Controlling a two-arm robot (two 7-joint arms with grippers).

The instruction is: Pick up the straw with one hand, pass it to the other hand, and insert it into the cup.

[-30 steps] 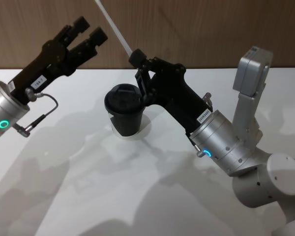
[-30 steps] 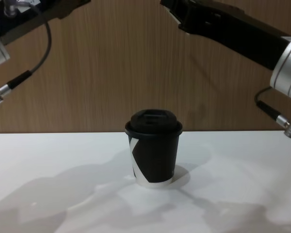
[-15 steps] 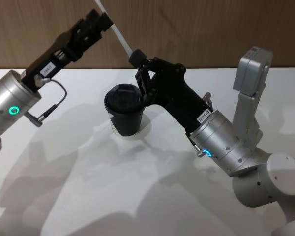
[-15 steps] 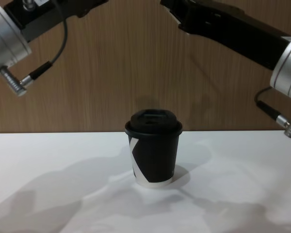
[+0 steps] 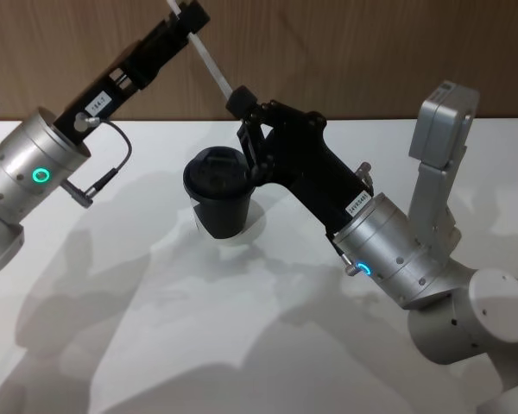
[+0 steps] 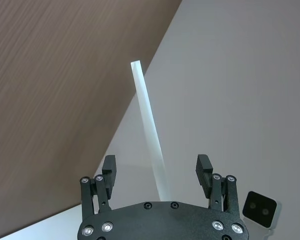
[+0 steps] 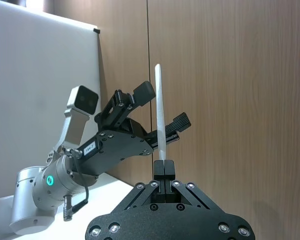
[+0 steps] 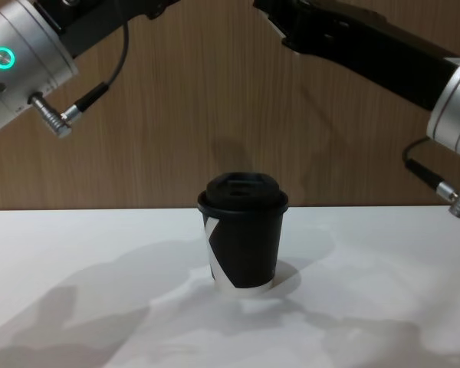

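Left claw (image 5: 188,12) advanced astride one straw (image 5: 212,66); right claw (image 5: 239,97) grips; one cup (image 5: 221,197).

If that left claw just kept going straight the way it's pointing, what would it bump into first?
Probably the straw: it stands between the left gripper's open fingers, so the palm would meet it. Beyond that, likely the wood wall, though depth is unclear.
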